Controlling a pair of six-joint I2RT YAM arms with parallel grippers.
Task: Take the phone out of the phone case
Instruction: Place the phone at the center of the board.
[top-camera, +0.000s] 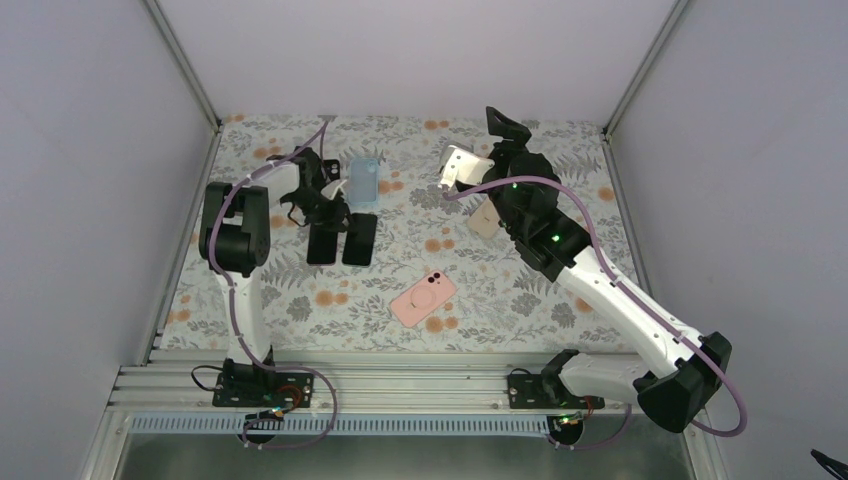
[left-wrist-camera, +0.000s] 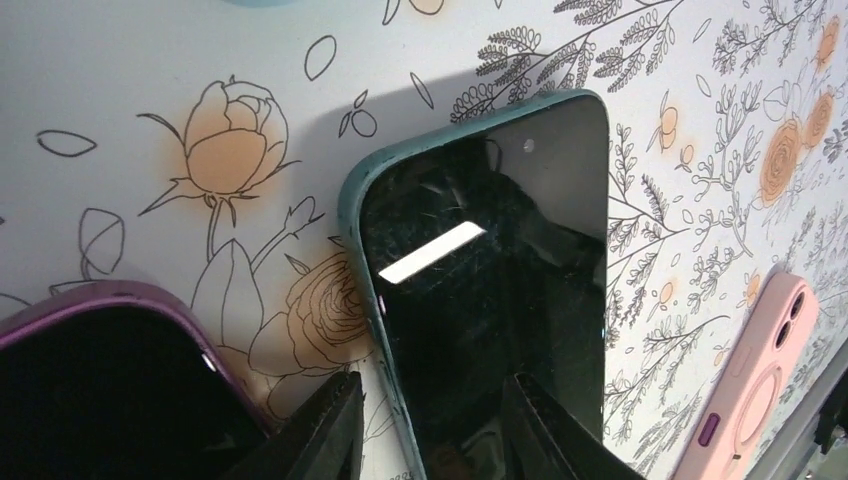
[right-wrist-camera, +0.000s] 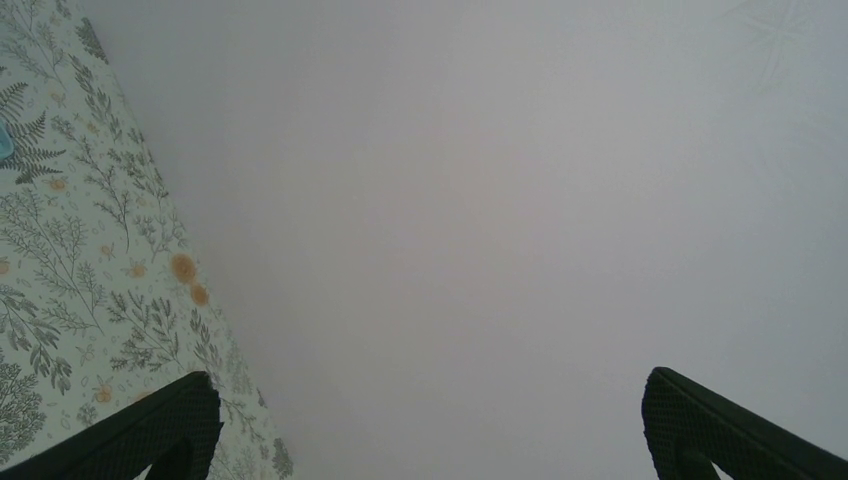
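Phone (left-wrist-camera: 490, 260) lies flat on floral cloth (left-wrist-camera: 150, 60), left side of table, screen up. Screen is black and glossy with fine scratches, a punch-hole camera dot near the top, and a bright bar of reflected light across it. It sits inside a teal case (left-wrist-camera: 350, 215) whose rim wraps the screen edge, with rounded corners and a small side button.

Left gripper (left-wrist-camera: 430, 390) hangs low over the phone's far end. Jaws are narrowly parted: one finger by the case's left rim, the other over the screen, not seen clamping anything.

Purple-cased phone (left-wrist-camera: 100, 380) sits just beside, also dark screen up. Pink case (left-wrist-camera: 760, 380) lies well apart, back up, showing a ring mark and two lenses. Blue case (top-camera: 363, 182) lies near, farther back. A beige item (top-camera: 483, 222) is partly hidden under the right arm.

Right gripper (right-wrist-camera: 430, 385) is raised and faces the wall, jaws wide with nothing between.
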